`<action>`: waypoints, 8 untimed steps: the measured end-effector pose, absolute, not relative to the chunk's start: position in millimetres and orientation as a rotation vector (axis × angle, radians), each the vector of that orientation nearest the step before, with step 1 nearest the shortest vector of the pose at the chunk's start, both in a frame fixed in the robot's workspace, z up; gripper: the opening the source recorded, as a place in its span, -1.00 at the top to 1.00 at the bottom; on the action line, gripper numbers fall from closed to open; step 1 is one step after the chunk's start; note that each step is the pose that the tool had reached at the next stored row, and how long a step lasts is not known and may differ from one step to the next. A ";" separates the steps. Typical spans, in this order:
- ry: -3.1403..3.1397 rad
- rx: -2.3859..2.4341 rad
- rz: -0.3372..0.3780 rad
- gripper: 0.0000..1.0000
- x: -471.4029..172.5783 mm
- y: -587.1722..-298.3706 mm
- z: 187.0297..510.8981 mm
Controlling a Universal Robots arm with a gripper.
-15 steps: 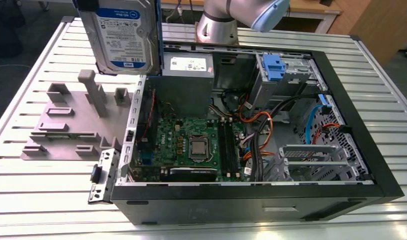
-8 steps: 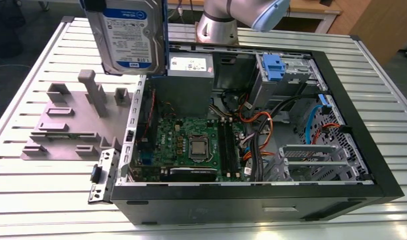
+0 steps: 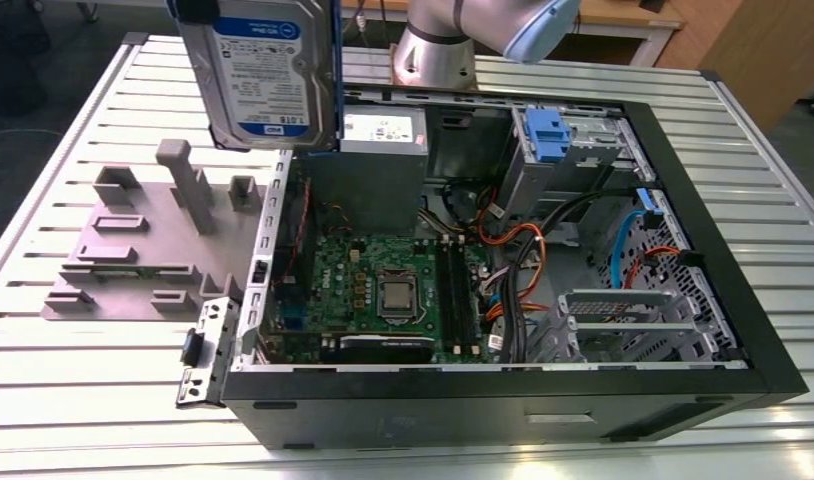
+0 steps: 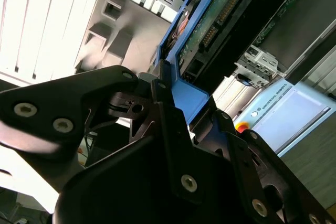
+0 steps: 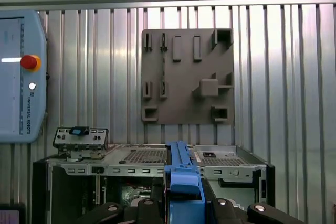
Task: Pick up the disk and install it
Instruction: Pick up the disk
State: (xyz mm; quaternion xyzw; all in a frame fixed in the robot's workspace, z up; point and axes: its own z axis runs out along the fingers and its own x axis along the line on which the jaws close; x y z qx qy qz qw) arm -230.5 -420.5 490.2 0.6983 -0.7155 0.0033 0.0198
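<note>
The disk (image 3: 267,70) is a silver hard drive with a white-and-blue label and a blue carrier frame. It hangs upright, high above the exterior view's left side of the open computer case (image 3: 727,330). In the second wrist view my gripper (image 4: 186,103) is shut on the disk (image 4: 215,14), its black fingers (image 4: 160,90) clamping the blue frame, with the drive's green circuit board facing the camera. In the first wrist view the blue frame (image 5: 181,174) stands between the fingers of the gripper (image 5: 184,205), over the case's edge.
Inside the case lie a motherboard (image 3: 380,285), orange and blue cables, a grey power supply box (image 3: 380,130) and a drive bay with a blue tab (image 3: 547,135). A grey fixture plate (image 3: 127,260) sits on the slatted table beside the case. A teach pendant (image 5: 21,77) lies beyond.
</note>
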 end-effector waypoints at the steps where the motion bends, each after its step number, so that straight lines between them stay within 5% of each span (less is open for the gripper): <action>1: -2.220 2.167 0.010 0.27 -230.0 -420.5 490.2; 8: -2.220 2.167 0.010 0.27 -226.4 -420.5 490.2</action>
